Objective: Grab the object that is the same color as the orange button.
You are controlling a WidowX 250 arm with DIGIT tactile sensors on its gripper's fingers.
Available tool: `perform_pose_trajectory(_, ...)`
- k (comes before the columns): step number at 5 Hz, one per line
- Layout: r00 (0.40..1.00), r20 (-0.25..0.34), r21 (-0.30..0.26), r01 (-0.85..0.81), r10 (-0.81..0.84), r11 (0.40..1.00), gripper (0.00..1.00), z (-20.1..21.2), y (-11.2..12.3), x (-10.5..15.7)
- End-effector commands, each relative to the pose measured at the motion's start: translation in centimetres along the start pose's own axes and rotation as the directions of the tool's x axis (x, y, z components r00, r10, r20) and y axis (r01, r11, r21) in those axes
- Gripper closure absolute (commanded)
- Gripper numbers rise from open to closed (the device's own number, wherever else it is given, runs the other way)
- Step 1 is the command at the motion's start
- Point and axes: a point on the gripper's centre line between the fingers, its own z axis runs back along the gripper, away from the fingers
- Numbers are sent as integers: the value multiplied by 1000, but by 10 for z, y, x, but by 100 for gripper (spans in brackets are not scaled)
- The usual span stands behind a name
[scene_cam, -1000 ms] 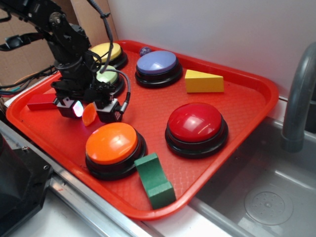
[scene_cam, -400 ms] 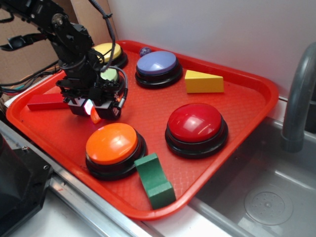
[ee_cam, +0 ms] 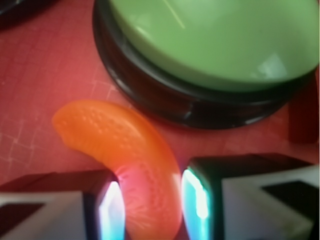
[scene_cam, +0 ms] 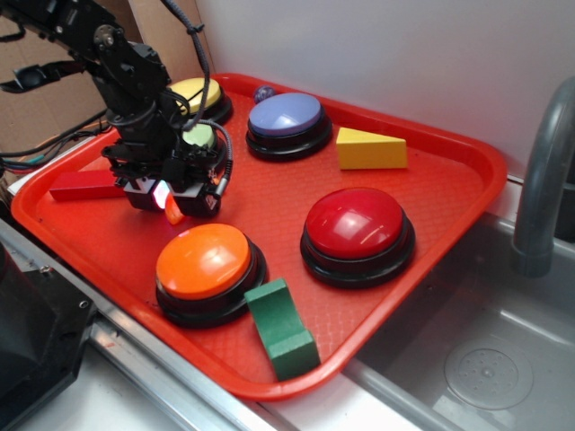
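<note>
Red plastic covers most of the scene: a large tray (scene_cam: 431, 153) with a raised rim and a fine grid texture, sitting on a counter beside a steel sink (scene_cam: 490, 359) with a grey tap (scene_cam: 542, 171), against a plain white wall (scene_cam: 377, 45). On the tray stand an orange button (scene_cam: 205, 260), a red button (scene_cam: 357, 224), a purple button (scene_cam: 286, 115), a yellow button (scene_cam: 202, 92) and a green button (ee_cam: 215, 40), along with a yellow wedge (scene_cam: 370, 148), a green block (scene_cam: 283, 328) and a red block (scene_cam: 83, 184). The gripper (scene_cam: 170, 199) is down near the tray's left side, its lit fingers (ee_cam: 112, 210) pinching the orange segment (ee_cam: 135, 165) between them. That segment lies on the tray just in front of the green button's black base, well apart from the orange button.
</note>
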Motion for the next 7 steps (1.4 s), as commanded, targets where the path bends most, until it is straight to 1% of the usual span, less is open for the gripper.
perform_pose_trajectory(1,998,-59,14,-3,4,1000,100,25,2,10)
perform_pose_trajectory(2,998,-45,18,43,-42,999,100,45,-4,14)
perform_pose_trajectory(3,996,-25,-11,87,-88,996,100,85,-16,17)
perform_pose_trajectory(4,985,-82,-30,151,-153,988,100,123,-29,22)
perform_pose_trajectory(5,977,-40,-79,204,-207,976,100,148,-34,20)
perform_pose_trajectory(6,979,5,-94,201,-201,975,100,160,-39,14)
perform_pose_trajectory(7,981,-10,-91,191,-192,977,100,150,-37,15)
